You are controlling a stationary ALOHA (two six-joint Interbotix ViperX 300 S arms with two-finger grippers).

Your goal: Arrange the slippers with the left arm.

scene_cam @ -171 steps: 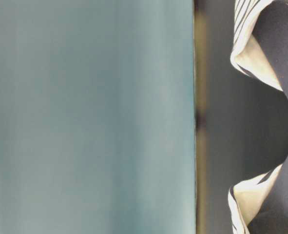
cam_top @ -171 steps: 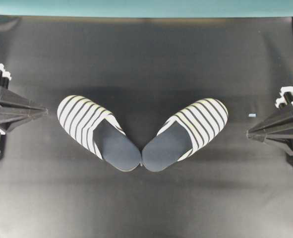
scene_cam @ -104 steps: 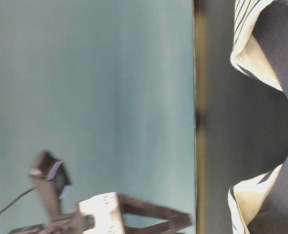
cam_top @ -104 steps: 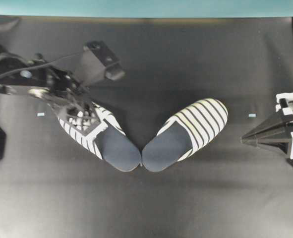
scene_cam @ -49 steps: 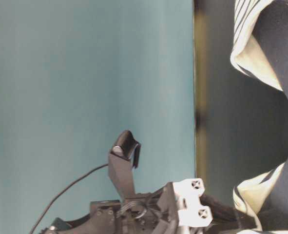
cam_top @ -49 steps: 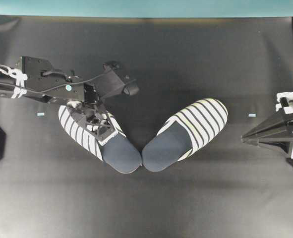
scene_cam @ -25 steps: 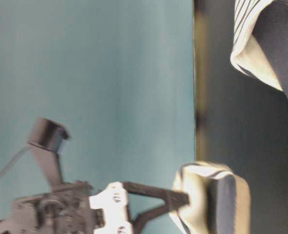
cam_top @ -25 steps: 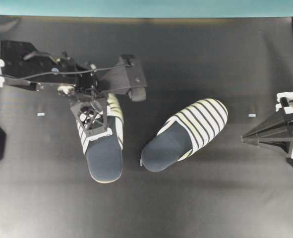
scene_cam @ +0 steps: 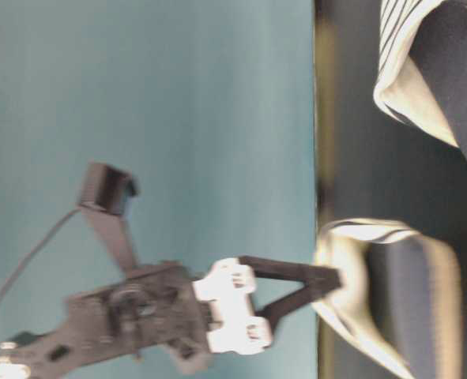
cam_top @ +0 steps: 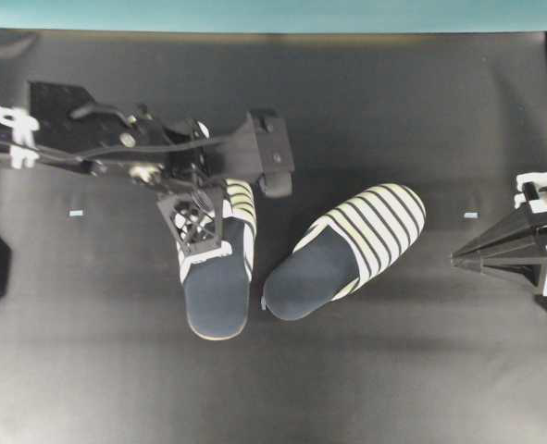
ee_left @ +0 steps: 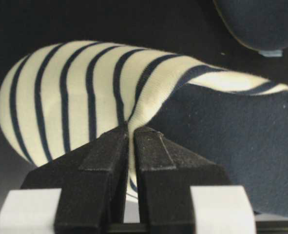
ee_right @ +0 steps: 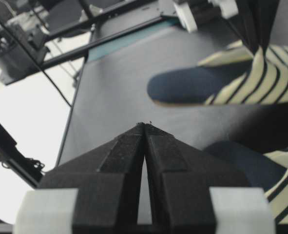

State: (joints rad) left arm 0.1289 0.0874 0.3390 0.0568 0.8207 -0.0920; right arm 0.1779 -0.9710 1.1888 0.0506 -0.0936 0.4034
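The left pincer is pinched tight on the upper's edge of 1 striped slipper, holding it heel-toward-camera beside the other slipper, which lies angled on the surface. Judged halfway: the 2nd needs straightening. The right pincer rests closed, well apart.

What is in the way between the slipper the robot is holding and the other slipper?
Nothing visible. The left gripper pinches the striped upper of the held slipper, and only bare black table lies between it and the other slipper. The right gripper stays far aside.
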